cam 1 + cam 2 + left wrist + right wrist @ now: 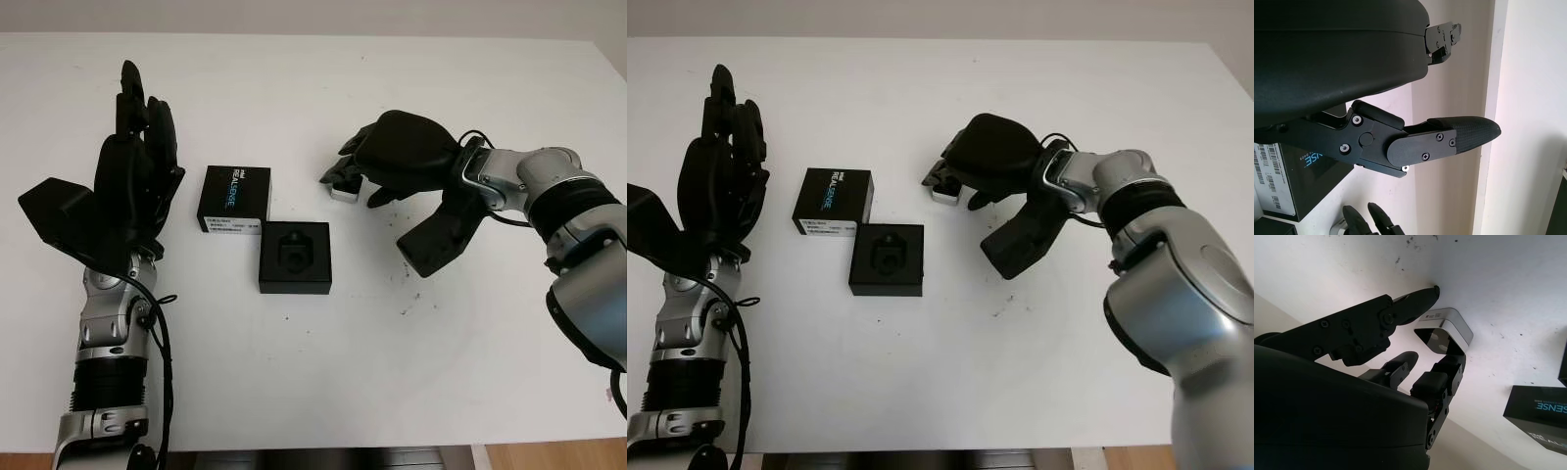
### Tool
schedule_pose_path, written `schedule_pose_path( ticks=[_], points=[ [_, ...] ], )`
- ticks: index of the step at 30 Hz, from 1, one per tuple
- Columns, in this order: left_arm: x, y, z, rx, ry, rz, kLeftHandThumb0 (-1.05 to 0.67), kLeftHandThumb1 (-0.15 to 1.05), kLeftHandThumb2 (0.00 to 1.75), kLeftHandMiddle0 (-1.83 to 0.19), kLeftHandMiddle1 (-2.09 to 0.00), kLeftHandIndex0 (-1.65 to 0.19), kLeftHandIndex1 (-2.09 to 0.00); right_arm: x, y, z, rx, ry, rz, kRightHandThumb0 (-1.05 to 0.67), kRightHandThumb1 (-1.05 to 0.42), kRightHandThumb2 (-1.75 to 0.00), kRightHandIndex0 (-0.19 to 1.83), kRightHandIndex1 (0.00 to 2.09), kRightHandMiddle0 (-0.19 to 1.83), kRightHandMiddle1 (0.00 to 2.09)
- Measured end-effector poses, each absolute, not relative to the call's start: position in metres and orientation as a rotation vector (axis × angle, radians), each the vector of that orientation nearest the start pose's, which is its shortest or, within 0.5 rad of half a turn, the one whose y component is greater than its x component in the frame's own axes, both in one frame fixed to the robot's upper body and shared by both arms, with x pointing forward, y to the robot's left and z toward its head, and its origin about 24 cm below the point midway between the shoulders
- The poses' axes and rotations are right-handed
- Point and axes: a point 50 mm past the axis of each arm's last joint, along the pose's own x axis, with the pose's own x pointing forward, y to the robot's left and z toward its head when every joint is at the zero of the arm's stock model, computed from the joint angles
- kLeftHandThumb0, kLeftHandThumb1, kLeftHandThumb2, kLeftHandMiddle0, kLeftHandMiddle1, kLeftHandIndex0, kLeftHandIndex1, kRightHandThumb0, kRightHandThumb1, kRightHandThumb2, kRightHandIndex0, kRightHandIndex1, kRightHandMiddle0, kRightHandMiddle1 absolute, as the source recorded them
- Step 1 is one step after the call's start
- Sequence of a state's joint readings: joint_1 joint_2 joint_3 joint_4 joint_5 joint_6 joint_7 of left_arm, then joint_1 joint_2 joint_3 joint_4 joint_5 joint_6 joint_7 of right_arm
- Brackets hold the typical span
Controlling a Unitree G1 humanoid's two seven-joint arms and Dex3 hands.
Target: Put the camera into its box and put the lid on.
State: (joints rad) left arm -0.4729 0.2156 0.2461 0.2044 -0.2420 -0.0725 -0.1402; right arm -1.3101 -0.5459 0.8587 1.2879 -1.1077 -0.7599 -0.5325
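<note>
At the left side of the white bench [323, 392] the left hand [137, 171] stands raised, fingers pointing toward the far edge; it is open and holds nothing, and sits just left of the lid. In the left wrist view one of its fingers [1449, 139] reaches straight out with nothing under it.

Next comes the lid [234, 199], a flat black piece with blue and white lettering on top (a white label strip runs along its near side). It lies on the bench to the left of centre, slightly turned.

Just to the near right of the lid, and touching or almost touching its corner, lies the box [296, 258], a black square tray with a moulded recess in its foam. The recess holds nothing, and the box stands uncovered.

Farther right and a little farther back is the camera [345, 190], a small silver-grey block with a dark glossy face. It rests on the bench, well apart from the box. The right hand [377, 162] arches over it from the right, fingers curled down around it: in the right wrist view one fingertip [1427, 293] presses on the bench beside the camera's top edge while another finger [1449, 369] meets its dark face, but the hand is not yet pinching the camera [1444, 330] between them. Small dark specks dot the bench near this hand.
</note>
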Motion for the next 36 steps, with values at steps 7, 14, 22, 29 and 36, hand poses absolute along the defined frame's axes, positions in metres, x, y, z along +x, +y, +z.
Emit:
schedule_pose_path(
  ticks=[7, 14, 22, 29, 36],
  points=[
    [0.329, 0.214, 0.151, -0.074, -0.383, 0.002, -0.72, 1.05, 0.57, 0.19, 0.0, 0.19, 0.0, 0.397, -0.148, 0.186, -1.914, -0.839, 0.537, -0.24, -0.92, -0.06, 0.77, 0.18, 0.82, 0.36],
    [0.329, 0.214, 0.151, -0.072, -0.383, 0.004, -0.72, 1.05, 0.59, 0.19, 0.0, 0.19, 0.0, 0.398, -0.15, 0.185, -1.934, -0.852, 0.51, -0.25, -0.93, -0.05, 0.78, 0.28, 0.55, 1.1],
    [0.329, 0.214, 0.151, -0.072, -0.383, 0.002, -0.73, 1.05, 0.57, 0.19, 0.0, 0.19, 0.0, 0.4, -0.154, 0.185, -1.945, -0.794, 0.497, -0.3, -0.94, -0.05, 0.67, 0.48, 0.46, 1.14],
    [0.329, 0.214, 0.151, -0.072, -0.383, 0.004, -0.73, 1.05, 0.57, 0.19, 0.0, 0.19, 0.0, 0.407, -0.158, 0.189, -1.813, -0.532, 0.496, -0.34, -1.0, -0.06, 0.32, 0.24, 0.34, 1.24],
    [0.329, 0.214, 0.151, -0.073, -0.384, 0.001, -0.73, 1.05, 0.56, 0.19, 0.0, 0.19, 0.0, 0.412, -0.165, 0.187, -1.56, -0.308, 0.469, -0.36, -0.99, -0.05, 0.33, 0.11, 0.36, 1.27]
  ],
)
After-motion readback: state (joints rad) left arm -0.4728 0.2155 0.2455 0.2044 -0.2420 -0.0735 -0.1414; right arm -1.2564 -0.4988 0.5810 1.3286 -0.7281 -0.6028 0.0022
